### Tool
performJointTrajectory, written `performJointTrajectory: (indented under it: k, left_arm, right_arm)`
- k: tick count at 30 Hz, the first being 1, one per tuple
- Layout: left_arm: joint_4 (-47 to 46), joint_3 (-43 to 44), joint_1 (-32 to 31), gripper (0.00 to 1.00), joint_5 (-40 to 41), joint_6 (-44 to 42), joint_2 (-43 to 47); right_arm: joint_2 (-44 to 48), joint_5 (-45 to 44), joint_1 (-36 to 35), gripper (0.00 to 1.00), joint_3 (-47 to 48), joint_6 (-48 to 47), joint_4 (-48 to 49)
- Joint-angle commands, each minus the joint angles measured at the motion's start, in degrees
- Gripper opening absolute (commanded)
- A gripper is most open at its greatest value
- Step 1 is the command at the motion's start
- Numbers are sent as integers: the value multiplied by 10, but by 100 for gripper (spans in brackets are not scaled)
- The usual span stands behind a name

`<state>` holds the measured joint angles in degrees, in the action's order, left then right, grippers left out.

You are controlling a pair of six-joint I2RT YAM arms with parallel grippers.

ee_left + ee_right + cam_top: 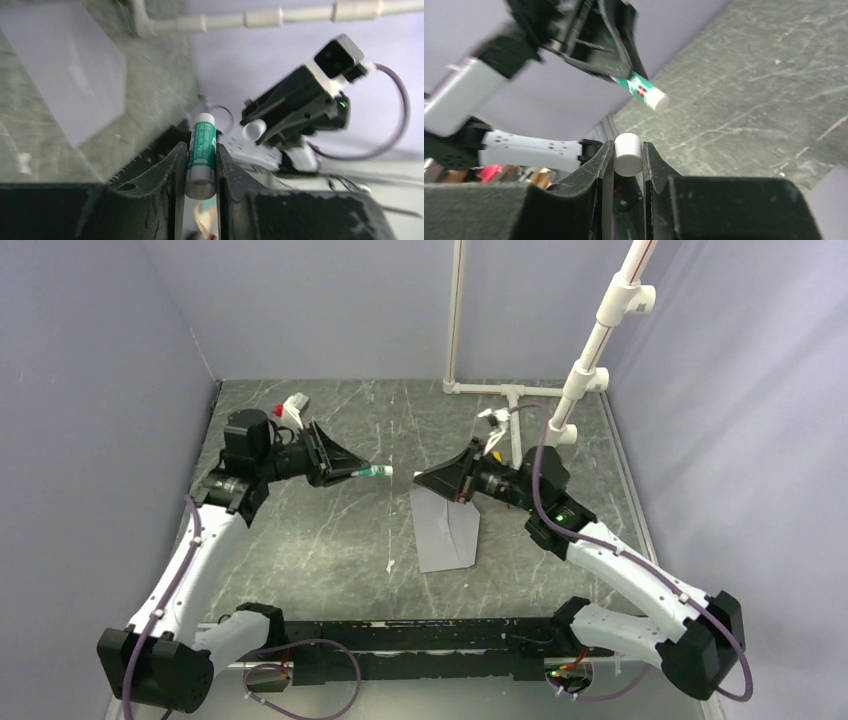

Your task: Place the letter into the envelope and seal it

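The grey envelope (445,530) lies flat on the marbled table, below and between the two grippers; it also shows in the left wrist view (70,70). The letter is out of view. My left gripper (352,471) hangs above the table, shut on a green-labelled glue stick (202,150) whose white tip points right (378,471). Facing it, my right gripper (420,480) is shut on a small white cap (628,155). The glue stick's tip (654,98) sits a short way from the cap, not touching it.
A white pipe stand (590,360) rises at the back right, its foot (512,400) on the table. A small white and red object (293,410) is mounted on my left wrist. A tiny white scrap (390,565) sits left of the envelope. Grey walls close in on three sides.
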<state>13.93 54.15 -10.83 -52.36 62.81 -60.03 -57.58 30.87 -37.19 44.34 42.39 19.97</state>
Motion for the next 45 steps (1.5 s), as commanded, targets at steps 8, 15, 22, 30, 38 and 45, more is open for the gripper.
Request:
performJointTrajectory:
  k: [8,15,22,30,38,45]
  left_arm:
    - [377,102,0,2,400,-276,-17]
    - [393,86,0,2,505,-272,13]
    - [404,80,0,3,522,-276,29]
    - [401,74,0,2,509,-281,39]
    - [396,70,0,2,499,-278,47]
    - [397,83,0,2,479,-287,44]
  right_arm:
    - [-213,-366,-191,0,186,-180,-356]
    - [-363,-428,-243,4,265,-193,-455]
    - [-448,-389,-270,12,304,-204,-504]
    - [-517,-380,-311,21,324,-229,-560]
    - [-512,-386,-315,47,317,-225,-560]
    - [-470,-381,-315,66,310,-226,-548]
